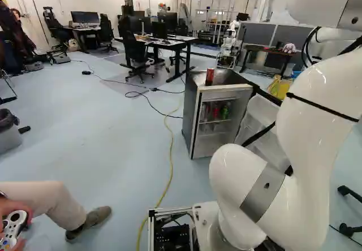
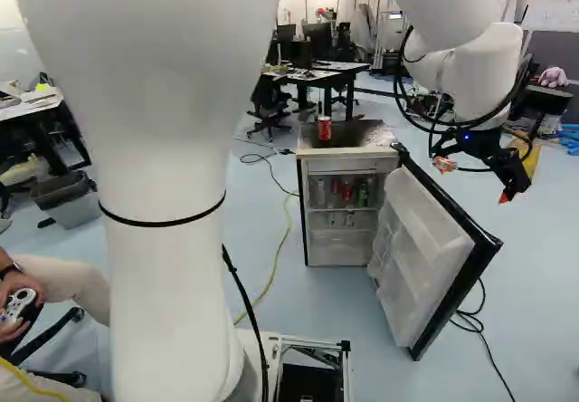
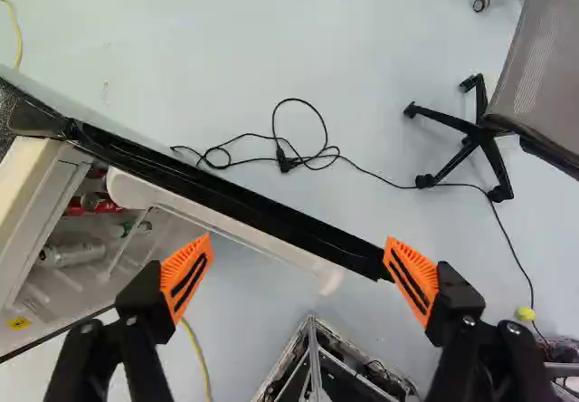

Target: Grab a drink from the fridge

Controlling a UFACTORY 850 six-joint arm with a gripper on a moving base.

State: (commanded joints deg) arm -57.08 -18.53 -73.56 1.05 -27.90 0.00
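Note:
My gripper (image 2: 474,181) hangs at the right of the right base view, up beside the open fridge door (image 2: 425,257). In the wrist view the gripper (image 3: 298,259) stands open, nothing held between its orange pads. The door's black top edge (image 3: 226,198) runs ahead of both fingers, its free end near one fingertip. The small fridge (image 1: 191,115) has its front uncovered. Red and green cans (image 2: 347,194) stand on its inner shelf; the wrist view shows red cans (image 3: 90,205) and a silver can (image 3: 72,253) inside. Another red can (image 2: 325,129) stands upright on the fridge's top.
A seated person's leg (image 1: 51,203) and hands on a controller are at the left of the left base view. A yellow cable (image 1: 171,155) and black cords (image 3: 289,159) lie on the floor. An office chair (image 3: 534,85) stands beyond the door. Another robot (image 1: 229,44) is farther back.

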